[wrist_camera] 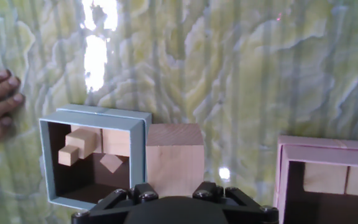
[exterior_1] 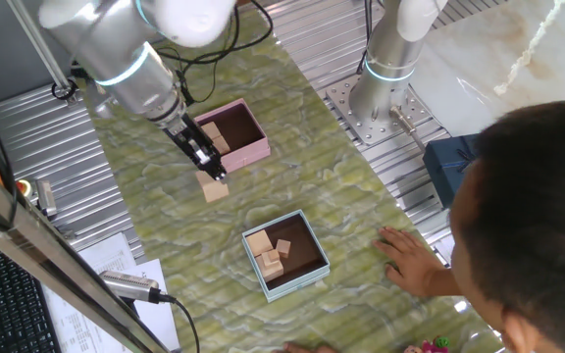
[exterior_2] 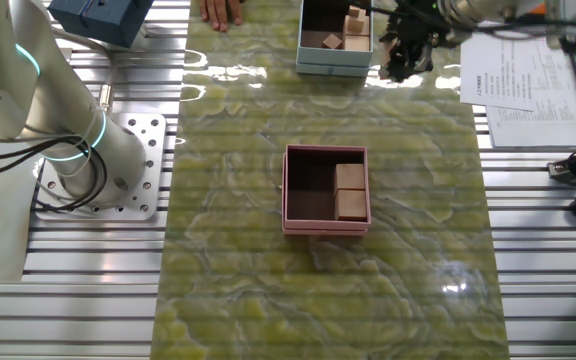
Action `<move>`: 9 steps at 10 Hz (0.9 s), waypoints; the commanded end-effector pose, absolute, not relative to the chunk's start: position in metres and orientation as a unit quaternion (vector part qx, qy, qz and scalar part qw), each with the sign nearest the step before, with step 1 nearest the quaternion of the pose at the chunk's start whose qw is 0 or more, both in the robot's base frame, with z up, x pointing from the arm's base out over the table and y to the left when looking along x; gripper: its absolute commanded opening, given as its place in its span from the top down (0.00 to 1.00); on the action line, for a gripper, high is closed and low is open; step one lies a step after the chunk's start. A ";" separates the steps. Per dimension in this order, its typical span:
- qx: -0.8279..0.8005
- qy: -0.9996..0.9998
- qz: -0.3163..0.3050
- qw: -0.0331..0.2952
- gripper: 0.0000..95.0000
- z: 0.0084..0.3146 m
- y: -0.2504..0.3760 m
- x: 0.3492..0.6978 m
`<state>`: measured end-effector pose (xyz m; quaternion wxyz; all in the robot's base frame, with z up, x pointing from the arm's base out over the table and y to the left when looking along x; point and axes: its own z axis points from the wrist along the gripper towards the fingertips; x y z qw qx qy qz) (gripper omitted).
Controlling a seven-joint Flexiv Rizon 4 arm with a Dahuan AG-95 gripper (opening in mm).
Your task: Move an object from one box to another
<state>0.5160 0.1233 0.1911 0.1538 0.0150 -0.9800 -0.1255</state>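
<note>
My gripper [exterior_1: 215,177] is shut on a pale tan wooden cube [exterior_1: 214,188] and holds it above the green mat, between the two boxes. In the hand view the cube [wrist_camera: 174,158] sits between the fingers, just right of the light blue box [wrist_camera: 51,163] and left of the pink box [wrist_camera: 283,180]. The pink box [exterior_1: 254,152] holds two more pale cubes [exterior_2: 349,190]. The light blue box [exterior_1: 307,277] holds several smaller wooden blocks [exterior_1: 266,252]. In the other fixed view the gripper [exterior_2: 405,55] is beside the blue box [exterior_2: 334,66], and the cube is hidden.
A person's hand [exterior_1: 410,260] rests on the mat right of the blue box, and their head [exterior_1: 538,216] fills the right side. A second arm's base [exterior_1: 390,78] stands at the back. A navy box [exterior_2: 103,15], papers [exterior_2: 523,80] and cables lie off the mat.
</note>
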 end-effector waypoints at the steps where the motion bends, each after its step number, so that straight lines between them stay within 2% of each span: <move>1: -0.004 -0.980 -0.123 0.158 1.00 0.191 0.163 0.505; 4: -0.020 -0.979 -0.119 0.163 1.00 0.180 0.195 0.487; 7: -0.030 -0.978 -0.122 0.165 1.00 0.172 0.202 0.468; 9: -0.037 -0.982 -0.098 0.160 1.00 0.172 0.203 0.466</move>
